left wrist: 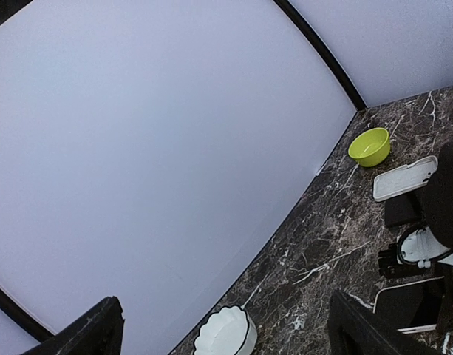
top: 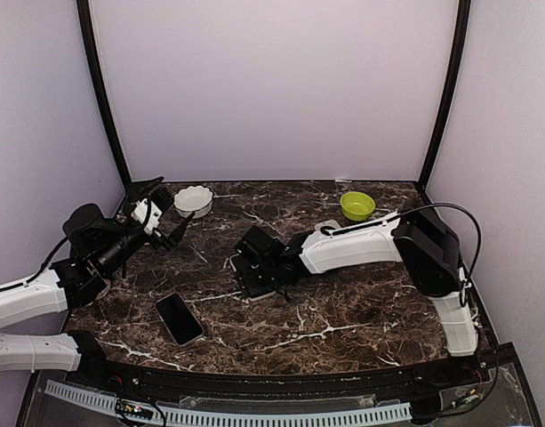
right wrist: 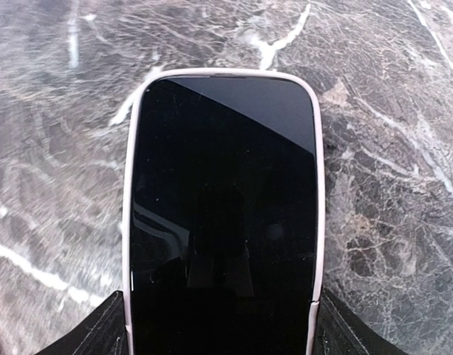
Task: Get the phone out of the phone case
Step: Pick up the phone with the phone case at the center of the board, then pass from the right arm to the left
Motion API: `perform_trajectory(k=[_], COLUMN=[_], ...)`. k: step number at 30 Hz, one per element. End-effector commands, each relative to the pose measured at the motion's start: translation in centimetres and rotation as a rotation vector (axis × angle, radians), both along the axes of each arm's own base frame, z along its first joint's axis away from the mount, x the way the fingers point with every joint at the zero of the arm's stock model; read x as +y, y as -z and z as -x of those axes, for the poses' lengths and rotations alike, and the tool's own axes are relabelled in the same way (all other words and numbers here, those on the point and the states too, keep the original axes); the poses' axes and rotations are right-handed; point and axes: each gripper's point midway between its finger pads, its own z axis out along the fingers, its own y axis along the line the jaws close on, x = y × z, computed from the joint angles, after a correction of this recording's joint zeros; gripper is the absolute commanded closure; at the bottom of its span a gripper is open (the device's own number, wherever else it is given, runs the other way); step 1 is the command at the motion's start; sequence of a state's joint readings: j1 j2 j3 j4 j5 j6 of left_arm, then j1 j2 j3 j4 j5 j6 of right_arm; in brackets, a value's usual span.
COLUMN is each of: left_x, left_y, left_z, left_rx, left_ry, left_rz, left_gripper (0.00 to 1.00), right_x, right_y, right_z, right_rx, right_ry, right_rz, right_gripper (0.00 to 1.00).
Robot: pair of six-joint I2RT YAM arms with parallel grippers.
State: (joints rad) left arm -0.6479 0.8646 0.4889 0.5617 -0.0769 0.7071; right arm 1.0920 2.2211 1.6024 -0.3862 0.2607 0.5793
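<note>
A black-screened phone (right wrist: 222, 207) lies face up on the marble table, seated in a thin white phone case (right wrist: 319, 222). My right gripper (right wrist: 220, 325) straddles its near end, with a black finger (right wrist: 100, 333) pressed against each long side of the case. In the top view the right gripper (top: 254, 274) covers most of the phone, and only slivers of the white case (top: 263, 295) show. My left gripper (top: 165, 209) is raised at the far left, open and empty. Its fingers (left wrist: 93, 333) frame the back wall.
A bare black phone (top: 179, 318) lies near the front left. A white scalloped bowl (top: 193, 199) stands at the back left below the left gripper. A green bowl (top: 356, 205) stands at the back right, with an empty white case (left wrist: 405, 177) beside it.
</note>
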Motion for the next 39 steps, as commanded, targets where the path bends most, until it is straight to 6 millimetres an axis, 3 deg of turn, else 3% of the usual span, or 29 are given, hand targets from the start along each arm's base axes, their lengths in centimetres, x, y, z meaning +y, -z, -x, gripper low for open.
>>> perform_trajectory(k=[1,9,10,11,12,13,14,15,17,24,28,32,39], left_x=[-0.7,-3.7,-3.8,-4.1,-4.2,-4.3,-4.5,-4.5,-4.6,-6.0,-7.5,-9.3,-11.3], left_y=[0.3,1.2,0.4,1.1,0.0,1.0,-0.5,0.3,-1.7,-2.1,-1.0,-1.1,-2.3], left_z=[0.7,2.2,2.0,1.8,1.6,1.1,0.9,0.4,-0.3,-0.4,-0.4,0.7,1.6], left_rx=[0.007,0.199,0.206,0.265,0.272,0.343,0.344,0.419,0.483,0.792,1.018,1.201,1.295], left_ry=[0.066,0.256,0.262,0.261,0.261,0.243,0.241,0.218,0.190,0.177,0.178,0.259,0.405], left_rz=[0.010,0.078,0.096,0.104,0.122,0.123,0.145,0.158,0.221,0.370,0.441,0.518,0.599], left_gripper=[0.01,0.01,0.01,0.01,0.01,0.01,0.01,0.01,0.01,0.01,0.02,0.08,0.17], right_x=[-0.9,-2.0,-2.3,-2.6,-3.1,-3.6,-4.1,-4.5,-5.1,-7.0,-7.6,-8.0,-8.0], right_y=[0.6,-6.8,-7.6,-8.6,-9.5,-10.1,-11.0,-11.7,-13.6,-18.6,-21.8,-24.3,-26.6], right_z=[2.4,0.8,0.6,0.4,0.2,0.0,-0.2,-0.3,-0.5,-1.3,-0.8,0.2,2.0], right_rx=[0.079,-0.164,-0.192,-0.225,-0.261,-0.289,-0.327,-0.359,-0.423,-0.610,-0.706,-0.788,-0.853], right_ry=[-0.111,-0.197,-0.199,-0.197,-0.190,-0.183,-0.179,-0.178,-0.181,-0.177,-0.191,-0.237,-0.300], right_rz=[-0.069,-0.111,-0.118,-0.124,-0.125,-0.120,-0.117,-0.116,-0.119,-0.107,-0.167,-0.231,-0.332], right_gripper=[0.43,0.44,0.44,0.44,0.45,0.46,0.46,0.47,0.47,0.49,0.49,0.50,0.52])
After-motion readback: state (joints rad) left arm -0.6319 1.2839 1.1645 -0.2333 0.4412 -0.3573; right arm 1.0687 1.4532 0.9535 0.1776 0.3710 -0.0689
